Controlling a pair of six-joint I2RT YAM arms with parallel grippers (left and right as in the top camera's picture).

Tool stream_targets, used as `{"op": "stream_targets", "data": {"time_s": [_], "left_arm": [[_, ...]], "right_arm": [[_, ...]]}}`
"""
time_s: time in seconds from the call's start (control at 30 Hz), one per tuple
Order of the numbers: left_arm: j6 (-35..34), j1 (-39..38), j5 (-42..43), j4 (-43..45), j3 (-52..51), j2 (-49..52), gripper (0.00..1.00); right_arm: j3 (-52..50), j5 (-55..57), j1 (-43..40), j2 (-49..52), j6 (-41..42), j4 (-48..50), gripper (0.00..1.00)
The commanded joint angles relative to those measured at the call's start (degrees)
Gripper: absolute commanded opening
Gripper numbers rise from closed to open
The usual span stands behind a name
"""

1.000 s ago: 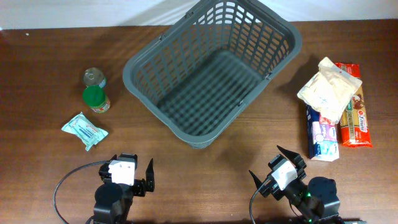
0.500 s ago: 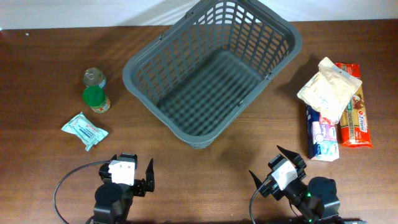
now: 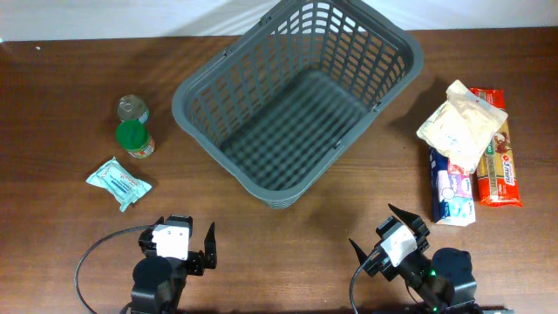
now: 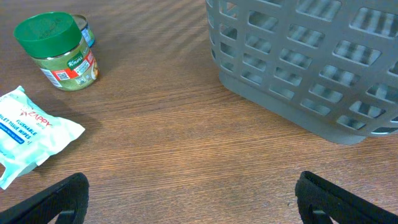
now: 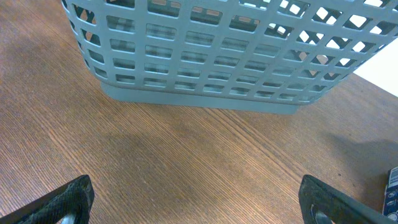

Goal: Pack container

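Nothing's happening at the moment, both arms are just parked at the near edge of the wooden table (image 3: pixel 70 78). The left gripper (image 3: pixel 179 234) has its jaws spread wide with nothing between them, and same deal for the right gripper (image 3: pixel 373 228): wide apart, holding nothing, touching nothing.

The container (image 3: pixel 288 131), a big dark grey slotted basket, sits in the middle-far part of the table, turned at an angle, with one corner pointing back toward the gap between the arms. Nothing inside it.

Off to the left of it there's a green-lidded Knorr jar (image 3: pixel 135 139) standing upright, with a small tin can (image 3: pixel 132 108) right behind it, pretty much touching. A pack of Zappy flushable wipes (image 3: pixel 119 182) lies flat just in front of the jar.

On the right side there's a little pile: a white pouch (image 3: pixel 462 126) lying across the top of a red packet (image 3: pixel 499 166) and a blue-and-white box (image 3: pixel 452 192), which lie side by side. All of it is well clear of the basket.
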Motion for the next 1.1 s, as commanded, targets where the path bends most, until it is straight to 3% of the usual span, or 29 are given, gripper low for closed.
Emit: {"op": "stream_targets", "data": {"time_s": [0.0,0.43,0.53,0.67,0.97,1.0,1.07], "left_arm": [[-0.52,0.31,-0.44,0.13,-0.15,-0.52,0.99],[-0.52,0.31,-0.44,0.13,-0.15,-0.52,0.99],[-0.52,0.31,-0.44,0.13,-0.15,-0.52,0.99],[-0.52,0.31,-0.5,0.11,-0.13,-0.52,0.99],[-0.52,0.31,-0.46,0.13,-0.15,-0.52,0.99],[-0.5,0.31,-0.55,0.24,-0.15,-0.52,0.99],[-0.5,0.31,-1.66,0.42,-0.13,-0.52,0.99]], "right_arm": [[-0.48,0.52,0.35,-0.72,0.33,0.15,0.99],[-0.48,-0.11,0.35,-0.72,1.27,0.92,0.99],[-0.48,-1.66,0.35,-0.72,14.95,3.06,0.99],[-0.48,-1.49,0.35,-0.72,46.31,3.54,0.99],[-0.48,-4.72,0.35,-0.72,55.19,5.84,0.99],[-0.48,-5.07,0.35,-0.72,56.02,5.9,0.8],[-0.46,-6.21,0.35,-0.72,56.11,6.21,0.04]]}}
